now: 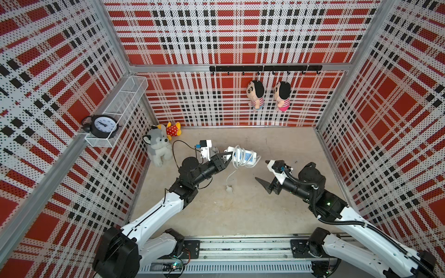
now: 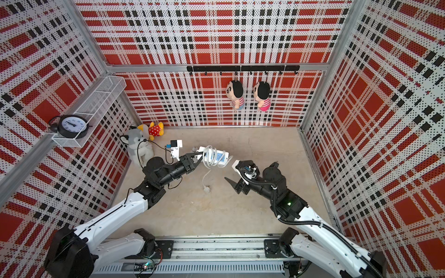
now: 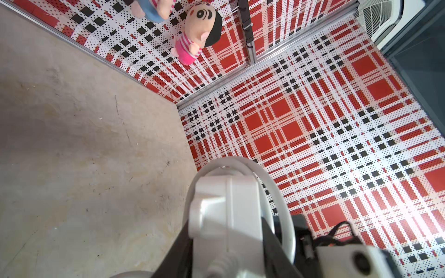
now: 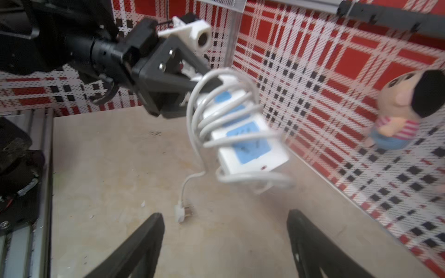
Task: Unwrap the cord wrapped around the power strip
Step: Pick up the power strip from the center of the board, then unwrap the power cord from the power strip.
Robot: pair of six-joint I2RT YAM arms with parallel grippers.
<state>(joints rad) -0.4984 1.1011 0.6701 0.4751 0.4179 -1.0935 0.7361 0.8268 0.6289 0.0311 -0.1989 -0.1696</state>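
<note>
Right gripper (image 4: 225, 214) apart, empty; left gripper (image 1: 228, 157) clamps strip (image 4: 243, 167), cord (image 4: 191, 120) looped round; right wrist view shows sockets (image 4: 250, 142) and plug (image 4: 179, 213), left wrist neither.

Cord (image 4: 252, 177) around power strip (image 4: 255, 156)

The left arm (image 1: 154, 211) and right arm (image 1: 361, 223) have white shells on their long links and black joints. The left claw (image 1: 228, 157) and right claw (image 1: 261, 170) are black, each with two tapering, triangular fingers. Two silver screws (image 4: 160, 66) show on the left one's side plate. A white camera mount (image 4: 199, 36) tops each wrist. A black ribbed hose (image 1: 342, 222) runs along the right arm, a thin black wire (image 1: 173, 154) loops off the left, and a green light (image 1: 328, 204) glows on the right.
</note>
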